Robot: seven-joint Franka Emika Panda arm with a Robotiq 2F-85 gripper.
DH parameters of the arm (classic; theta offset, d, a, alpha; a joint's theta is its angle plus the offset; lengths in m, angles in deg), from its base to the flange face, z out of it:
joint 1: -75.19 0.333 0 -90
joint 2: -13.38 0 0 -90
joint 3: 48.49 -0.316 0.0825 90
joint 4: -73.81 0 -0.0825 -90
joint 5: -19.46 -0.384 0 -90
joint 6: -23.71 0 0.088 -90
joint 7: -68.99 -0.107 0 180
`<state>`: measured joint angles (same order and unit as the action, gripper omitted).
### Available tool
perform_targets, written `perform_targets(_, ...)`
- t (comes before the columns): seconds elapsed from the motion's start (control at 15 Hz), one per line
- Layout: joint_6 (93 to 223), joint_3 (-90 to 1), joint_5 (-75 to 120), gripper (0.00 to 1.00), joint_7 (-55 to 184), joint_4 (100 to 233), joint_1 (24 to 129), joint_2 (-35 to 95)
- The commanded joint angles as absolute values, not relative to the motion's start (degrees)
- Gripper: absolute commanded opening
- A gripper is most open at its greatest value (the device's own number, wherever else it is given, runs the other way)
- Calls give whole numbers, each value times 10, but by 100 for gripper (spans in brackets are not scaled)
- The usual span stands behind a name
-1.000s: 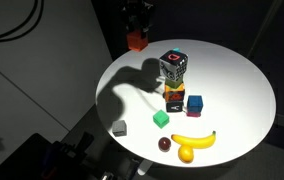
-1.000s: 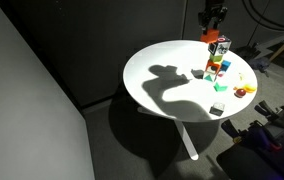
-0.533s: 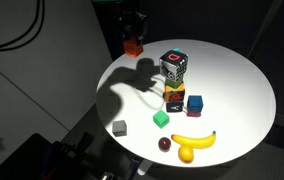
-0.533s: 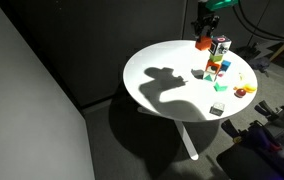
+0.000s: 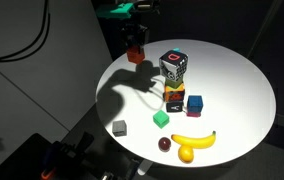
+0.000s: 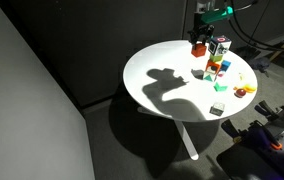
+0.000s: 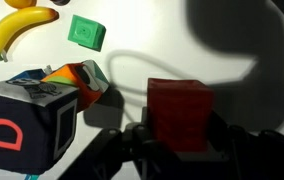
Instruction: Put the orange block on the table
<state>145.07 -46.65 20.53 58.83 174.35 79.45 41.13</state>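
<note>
My gripper (image 5: 135, 48) is shut on the orange block (image 5: 135, 56) and holds it above the far edge of the round white table (image 5: 232, 85). In the wrist view the orange block (image 7: 179, 112) sits between my dark fingers (image 7: 179, 135). It also shows in an exterior view (image 6: 197, 47), with my gripper (image 6: 198, 40) just above it. The block hangs well above the table top, beside the stack of cubes.
A black-and-white patterned cube (image 5: 174, 66) tops a stack with a yellow-orange block (image 5: 174, 97) below. Nearby lie a dark blue-and-red cube (image 5: 194, 104), a green cube (image 5: 161, 119), a grey block (image 5: 119, 128), a banana (image 5: 193, 140) and a dark red ball (image 5: 165, 144).
My gripper has come down with the orange block, from well above the table's far edge to a little lower, still well above the top. The toys have not moved.
</note>
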Motion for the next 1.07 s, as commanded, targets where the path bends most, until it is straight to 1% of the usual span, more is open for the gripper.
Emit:
perform_targets(0.0,1473,-470,200,29,573,1759,791,408)
perform_targets(0.27,1462,-470,207,29,585,1753,791,416)
perform_targets(0.33,1462,-470,207,54,585,1754,791,416)
perform_targets(1.0,1462,-470,207,54,585,1754,791,418)
